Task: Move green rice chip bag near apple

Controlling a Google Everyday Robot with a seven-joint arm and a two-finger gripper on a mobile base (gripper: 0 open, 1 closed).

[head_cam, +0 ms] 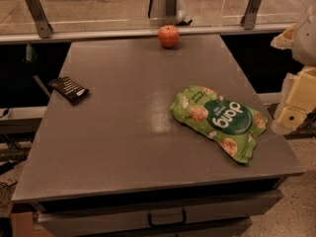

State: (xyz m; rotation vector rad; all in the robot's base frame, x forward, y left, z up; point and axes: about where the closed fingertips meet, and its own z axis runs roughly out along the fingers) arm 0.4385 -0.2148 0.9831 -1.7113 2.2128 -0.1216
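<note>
The green rice chip bag (pixel 219 121) lies flat on the right part of the grey table (pixel 123 132), its dark green oval logo facing up. The apple (pixel 168 36) stands at the table's far edge, near the middle, well apart from the bag. My gripper (pixel 292 113) is at the right edge of the view, just right of the bag and off the table's right side, pale yellow and white.
A small flat black packet (pixel 69 89) lies near the table's left edge. A glass barrier with metal brackets (pixel 37 14) runs behind the table. A drawer with a handle (pixel 167 218) sits under the front edge.
</note>
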